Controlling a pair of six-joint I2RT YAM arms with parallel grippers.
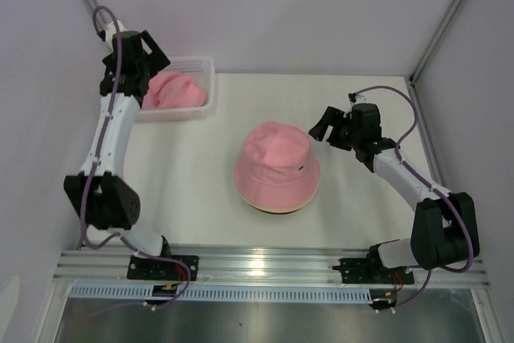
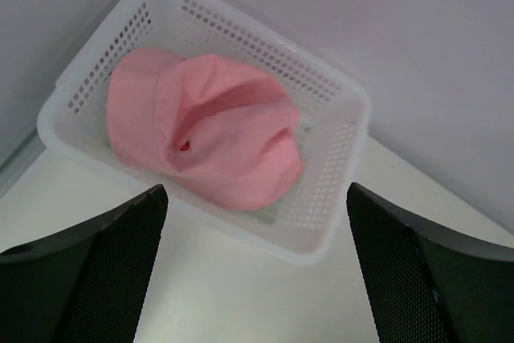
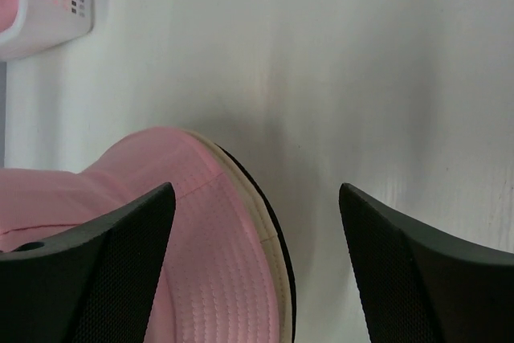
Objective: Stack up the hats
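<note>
A pink hat (image 1: 277,165) sits on top of a stack at the table's middle. Under its brim show a beige hat's edge (image 3: 269,238) and a black hat's edge (image 3: 287,279). The second pink hat (image 1: 173,91) lies crumpled in the white mesh basket (image 1: 201,66) at the back left, and shows in the left wrist view (image 2: 209,130). My left gripper (image 1: 136,58) is open above the basket's near side (image 2: 255,279). My right gripper (image 1: 325,126) is open and empty just right of the stack, over its brim (image 3: 255,271).
The basket (image 2: 329,198) stands against the back wall in the left corner. White enclosure walls close the table on the left, back and right. An aluminium rail (image 1: 273,267) runs along the near edge.
</note>
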